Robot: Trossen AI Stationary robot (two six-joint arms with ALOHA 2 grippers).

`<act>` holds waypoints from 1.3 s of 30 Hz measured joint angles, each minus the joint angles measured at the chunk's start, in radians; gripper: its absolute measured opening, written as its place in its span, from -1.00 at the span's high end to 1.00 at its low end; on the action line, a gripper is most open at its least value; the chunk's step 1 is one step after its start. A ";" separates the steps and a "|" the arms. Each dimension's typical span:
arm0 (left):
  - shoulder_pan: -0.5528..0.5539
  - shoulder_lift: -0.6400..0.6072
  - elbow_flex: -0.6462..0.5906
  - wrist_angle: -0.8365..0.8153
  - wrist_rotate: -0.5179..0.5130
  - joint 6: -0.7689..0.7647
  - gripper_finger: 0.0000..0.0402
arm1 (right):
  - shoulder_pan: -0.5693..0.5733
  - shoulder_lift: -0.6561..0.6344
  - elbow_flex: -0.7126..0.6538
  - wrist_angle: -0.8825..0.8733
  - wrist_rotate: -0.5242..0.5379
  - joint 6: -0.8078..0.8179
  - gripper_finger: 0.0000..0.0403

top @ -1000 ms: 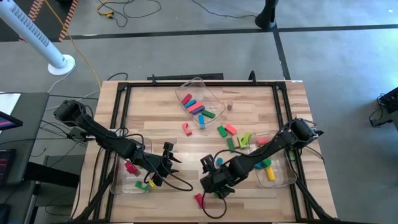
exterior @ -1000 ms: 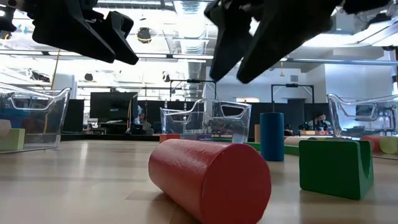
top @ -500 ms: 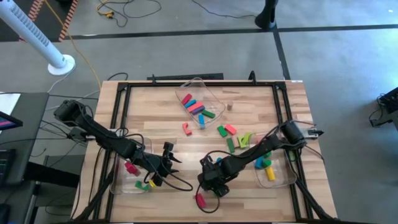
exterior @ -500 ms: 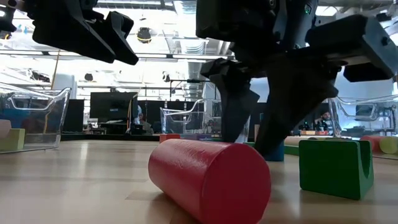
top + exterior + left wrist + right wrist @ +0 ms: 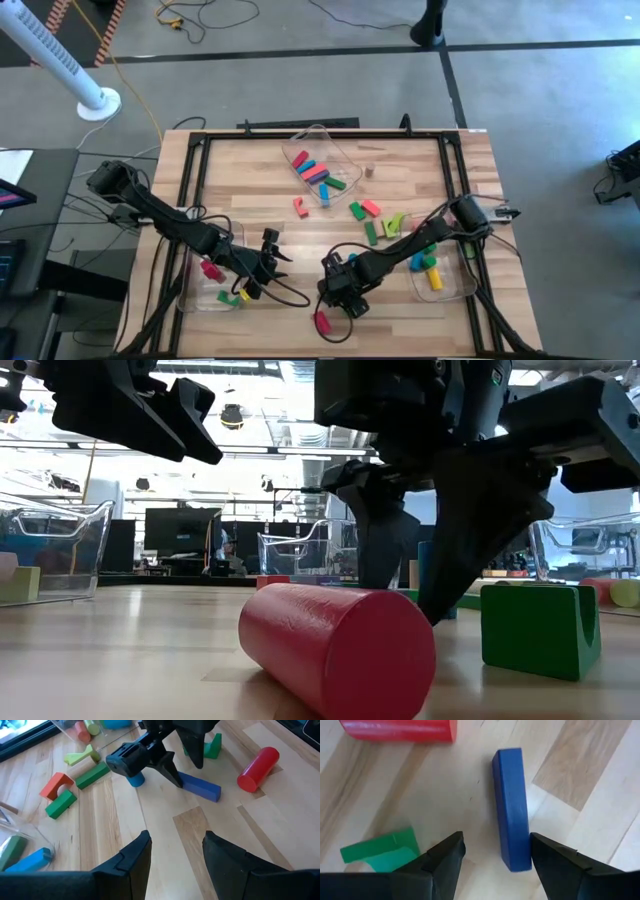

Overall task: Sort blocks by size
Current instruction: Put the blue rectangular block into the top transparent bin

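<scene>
Blocks lay scattered over the wooden table: a blue bar lay flat near the table's near edge, with a red cylinder on its side just in front of it and a green arch block close by. The right gripper hung low over the blue bar, its fingers spread wide, one finger right against the bar's long side and the other on bare wood, nothing held. More blocks, green, red and yellow-green, lay toward the table's middle, and others filled a clear bin at the far side. The left gripper hovered apart to the left, above the table beside another clear bin, its fingers open and empty.
</scene>
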 joint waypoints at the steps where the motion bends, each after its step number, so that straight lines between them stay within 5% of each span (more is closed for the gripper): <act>1: 0.000 0.000 0.000 0.000 0.000 0.000 0.16 | 0.000 0.000 0.000 0.005 0.000 0.000 -0.29; 19: 0.000 0.000 0.000 -0.001 0.000 -0.001 0.16 | -0.053 0.043 0.004 0.031 -0.015 0.027 -0.25; 30: 0.000 0.001 -0.001 0.000 -0.001 0.000 0.16 | -0.036 0.039 0.003 -0.018 0.005 0.034 0.60; 39: 0.001 0.001 -0.001 0.000 -0.002 0.017 0.16 | -0.035 0.037 0.035 -0.062 0.005 0.041 0.61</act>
